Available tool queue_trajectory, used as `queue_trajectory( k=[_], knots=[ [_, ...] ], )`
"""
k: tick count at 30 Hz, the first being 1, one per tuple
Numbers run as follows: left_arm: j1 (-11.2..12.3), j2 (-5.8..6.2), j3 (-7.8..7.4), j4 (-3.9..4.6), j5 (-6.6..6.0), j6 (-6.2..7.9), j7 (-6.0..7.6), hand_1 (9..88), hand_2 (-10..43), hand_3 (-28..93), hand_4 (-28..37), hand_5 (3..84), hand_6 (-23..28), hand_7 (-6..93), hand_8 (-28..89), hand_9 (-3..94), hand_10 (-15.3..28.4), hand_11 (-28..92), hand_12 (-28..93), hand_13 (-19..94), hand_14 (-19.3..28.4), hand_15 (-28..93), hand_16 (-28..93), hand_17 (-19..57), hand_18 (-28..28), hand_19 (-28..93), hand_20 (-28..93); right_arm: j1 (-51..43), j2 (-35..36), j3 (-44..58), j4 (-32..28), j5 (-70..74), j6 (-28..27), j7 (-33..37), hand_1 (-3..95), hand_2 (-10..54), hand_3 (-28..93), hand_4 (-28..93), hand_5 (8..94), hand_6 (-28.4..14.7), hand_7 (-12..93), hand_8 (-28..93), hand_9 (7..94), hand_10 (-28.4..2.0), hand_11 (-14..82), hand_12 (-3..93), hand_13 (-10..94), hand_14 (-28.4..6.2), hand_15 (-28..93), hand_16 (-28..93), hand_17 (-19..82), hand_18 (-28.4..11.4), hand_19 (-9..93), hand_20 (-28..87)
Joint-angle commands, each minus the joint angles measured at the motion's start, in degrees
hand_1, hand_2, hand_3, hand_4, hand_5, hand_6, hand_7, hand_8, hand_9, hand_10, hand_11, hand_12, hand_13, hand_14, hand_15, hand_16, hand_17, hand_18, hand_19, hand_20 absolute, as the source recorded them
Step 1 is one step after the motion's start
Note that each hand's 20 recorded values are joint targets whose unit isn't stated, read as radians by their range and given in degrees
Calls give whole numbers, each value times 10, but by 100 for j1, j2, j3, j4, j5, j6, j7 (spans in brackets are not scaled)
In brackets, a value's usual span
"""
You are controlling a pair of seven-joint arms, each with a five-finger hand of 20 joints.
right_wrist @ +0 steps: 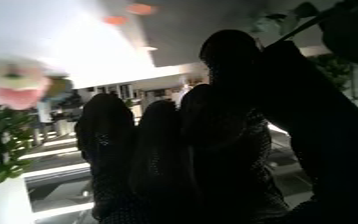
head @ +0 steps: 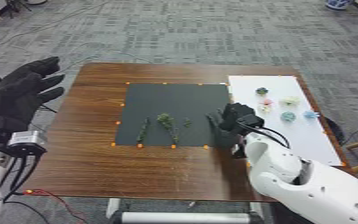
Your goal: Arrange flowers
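Fingers of my right hand [head: 237, 113] pinching a leafy sprig [right_wrist: 310, 24] at the dark mat's [head: 171, 97] right side, other green sprigs [head: 166, 120] lying beside it, pastel flower heads [head: 288, 116] on a white sheet [head: 313, 145], wooden bench [head: 158, 175] beneath, my left hand [head: 14, 100] beyond its left edge, fingers loosely apart.

Green stems [head: 166, 120] lie on black, 2 blue flowers [head: 288, 116] on white.

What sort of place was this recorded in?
Probably a robotics lab or office workroom: the floor has grey patterned carpet, and white robot arms with black-gloved hands work at a brown wooden table.
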Motion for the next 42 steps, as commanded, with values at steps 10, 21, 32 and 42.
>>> queue_trajectory(
  k=[10, 21, 32, 42],
  knots=[
    [32, -107, -9, -17, 7, 38, -59, 254, -80, 700, -247, 247, 29, 250, -107, 171, 97, 204, 198, 88, 129, 397, -28, -108, 204, 403, 79, 119, -928, -238, 356, -772, -1445, 583, 343, -95, 871, -59, 779, 22, 557, 252, 869, -82, 590, 502, 819, -74, 851, 447, 511, -236, 932, 716],
    [13, -116, 22, -6, 2, 29, -63, 254, -81, 700, -244, 247, 29, 247, -104, 171, 97, 199, 204, 87, 129, 396, -26, -109, 204, 403, 79, -60, -901, 159, 237, -255, -1776, 419, 265, -19, 869, -132, 845, 27, 534, 62, 918, -69, 561, 483, 859, -65, 835, 444, 560, -236, 932, 721],
    [46, -138, 10, -16, 2, 48, -69, 255, -80, 697, -243, 246, 29, 244, -99, 170, 98, 192, 209, 84, 130, 392, -26, -110, 204, 402, 78, -389, -993, 719, 118, 361, -1878, 172, 176, 52, 853, -155, 860, 22, 526, -79, 925, -76, 535, 471, 859, -67, 821, 439, 561, -239, 932, 715],
    [92, -160, -29, -34, 4, 40, -63, 257, -78, 696, -243, 248, 30, 240, -98, 171, 99, 189, 211, 84, 130, 393, -25, -110, 205, 403, 78, -709, -966, 1288, -75, 923, -1944, 129, 153, 92, 844, -158, 871, 22, 507, -70, 935, -75, 522, 465, 864, -66, 814, 442, 566, -239, 932, 716]
  ],
)
